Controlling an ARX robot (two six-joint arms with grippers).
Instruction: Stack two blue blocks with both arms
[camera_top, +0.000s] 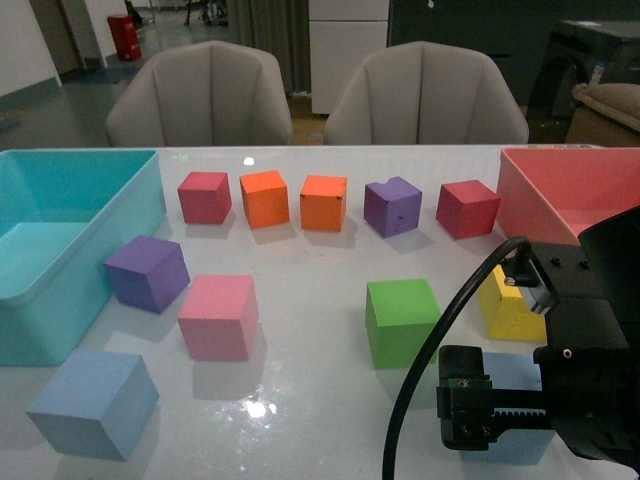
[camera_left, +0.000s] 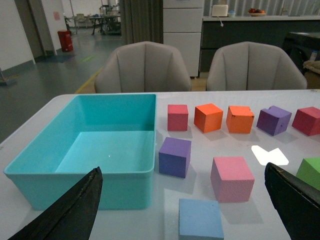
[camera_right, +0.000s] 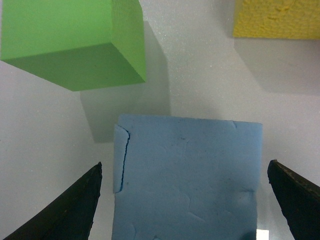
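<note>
Right fingers (camera_right: 70, 215), spread wide, flank a blue block (camera_right: 187, 175) without touching; left fingers (camera_left: 70, 220) likewise spread.

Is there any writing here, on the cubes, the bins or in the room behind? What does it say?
No text can be read in any view.
Foam cubes, turquoise bin, pink bin: plain, no print showing.
Sticker on the dark unit at the back right: too small and blurred to read.
Pink sheet on the far wall: too blurred to read.
</note>
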